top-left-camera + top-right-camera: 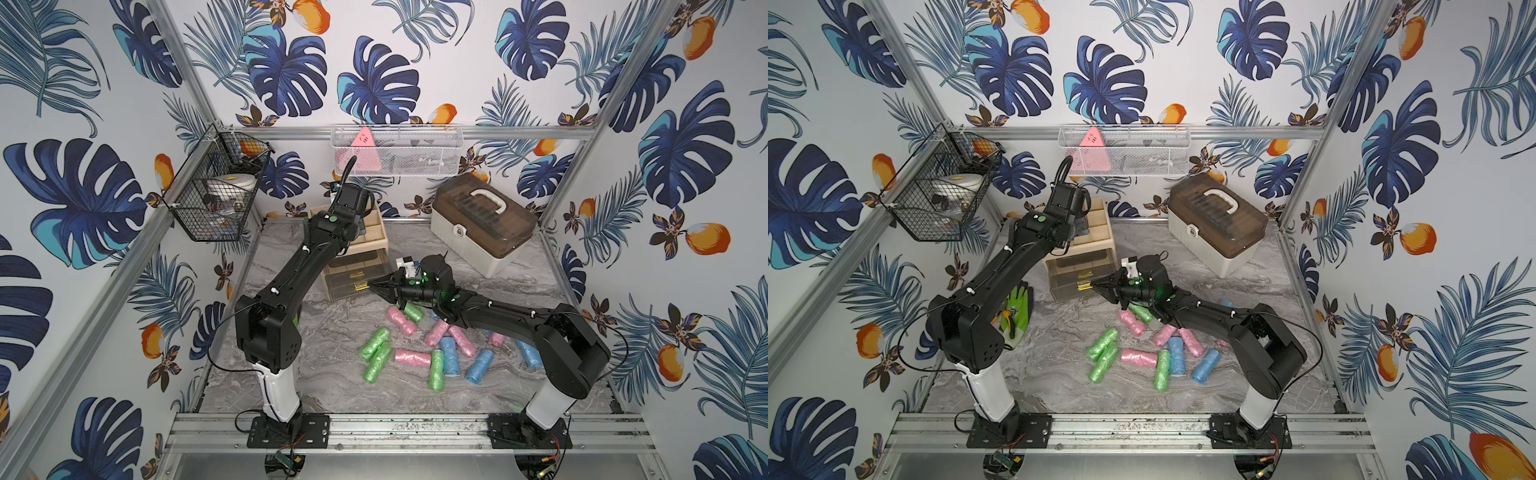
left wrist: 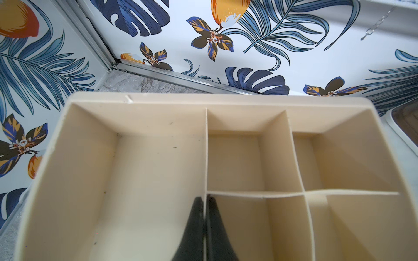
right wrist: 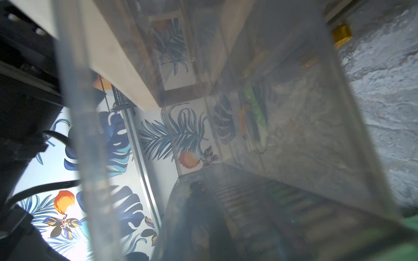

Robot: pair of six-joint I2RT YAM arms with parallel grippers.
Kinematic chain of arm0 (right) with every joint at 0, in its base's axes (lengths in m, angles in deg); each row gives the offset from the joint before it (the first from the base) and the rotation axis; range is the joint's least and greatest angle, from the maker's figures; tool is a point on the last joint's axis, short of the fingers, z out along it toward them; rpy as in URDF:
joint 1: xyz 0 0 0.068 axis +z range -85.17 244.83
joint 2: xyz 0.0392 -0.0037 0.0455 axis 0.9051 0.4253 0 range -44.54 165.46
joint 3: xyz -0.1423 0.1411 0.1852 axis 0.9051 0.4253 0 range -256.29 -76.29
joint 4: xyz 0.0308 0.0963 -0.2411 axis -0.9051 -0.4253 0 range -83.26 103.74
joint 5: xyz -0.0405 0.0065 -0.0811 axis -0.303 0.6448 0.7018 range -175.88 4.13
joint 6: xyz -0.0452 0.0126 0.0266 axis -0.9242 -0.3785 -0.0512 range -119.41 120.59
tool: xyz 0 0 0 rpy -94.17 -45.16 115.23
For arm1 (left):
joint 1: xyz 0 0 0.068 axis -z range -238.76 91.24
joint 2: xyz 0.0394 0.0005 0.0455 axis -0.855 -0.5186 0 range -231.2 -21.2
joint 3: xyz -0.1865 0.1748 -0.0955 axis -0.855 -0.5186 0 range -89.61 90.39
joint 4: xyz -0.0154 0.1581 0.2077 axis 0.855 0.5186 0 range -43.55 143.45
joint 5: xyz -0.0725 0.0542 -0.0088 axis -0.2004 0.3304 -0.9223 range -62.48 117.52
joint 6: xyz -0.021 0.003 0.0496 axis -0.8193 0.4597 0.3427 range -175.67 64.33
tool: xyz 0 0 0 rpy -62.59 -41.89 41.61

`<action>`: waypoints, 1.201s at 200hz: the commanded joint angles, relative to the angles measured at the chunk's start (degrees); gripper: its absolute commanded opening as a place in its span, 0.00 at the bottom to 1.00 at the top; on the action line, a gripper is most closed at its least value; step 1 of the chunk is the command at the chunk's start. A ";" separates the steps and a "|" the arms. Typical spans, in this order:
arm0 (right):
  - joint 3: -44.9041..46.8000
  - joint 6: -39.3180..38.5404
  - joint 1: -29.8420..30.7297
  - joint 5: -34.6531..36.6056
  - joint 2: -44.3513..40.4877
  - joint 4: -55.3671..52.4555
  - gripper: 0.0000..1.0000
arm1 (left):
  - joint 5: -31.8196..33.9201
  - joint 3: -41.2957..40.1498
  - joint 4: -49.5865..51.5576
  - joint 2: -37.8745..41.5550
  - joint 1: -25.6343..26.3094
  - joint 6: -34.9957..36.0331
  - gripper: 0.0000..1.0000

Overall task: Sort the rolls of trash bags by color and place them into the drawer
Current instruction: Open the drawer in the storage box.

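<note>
Plainly, the rolls of trash bags (image 1: pixel 411 358) lie scattered, green, pink and blue, on the marble tabletop (image 1: pixel 332 332), just in front of the clear drawer (image 1: pixel 351 275), which stands partway out of the cream organiser (image 1: pixel 379 237). We see the right gripper (image 1: pixel 373 287) pinched on the drawer's gold handle (image 1: pixel 361 286). The left gripper (image 2: pixel 205 199) is clenched above the organiser's top tray (image 2: pixel 158 97), its fingers (image 2: pixel 194 226) astride a divider (image 2: pixel 206 146); whether they touch it we cannot tell

The grey marbled tabletop (image 1: pixel 332 399) carries a beige drawer unit (image 1: pixel 353 274) and a lidded box (image 1: pixel 484 224) at the back. Green, pink and blue rolls (image 1: pixel 411 358) lie scattered mid-table. What looks like a green glove (image 1: pixel 1017 311) lies near its left edge.
</note>
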 commanded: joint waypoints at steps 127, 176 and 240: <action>2.89 1.20 2.04 3.00 -1.70 -3.90 0.40 | 0.89 -1.54 -4.67 0.67 -0.07 1.00 0.00; 3.52 -0.21 1.79 3.28 -3.45 -6.85 0.65 | -0.04 -3.30 -5.74 2.22 -0.09 1.09 0.37; 4.29 -10.46 1.65 5.93 -12.26 -19.57 0.65 | -3.53 -5.59 -6.54 7.50 -0.26 0.60 0.80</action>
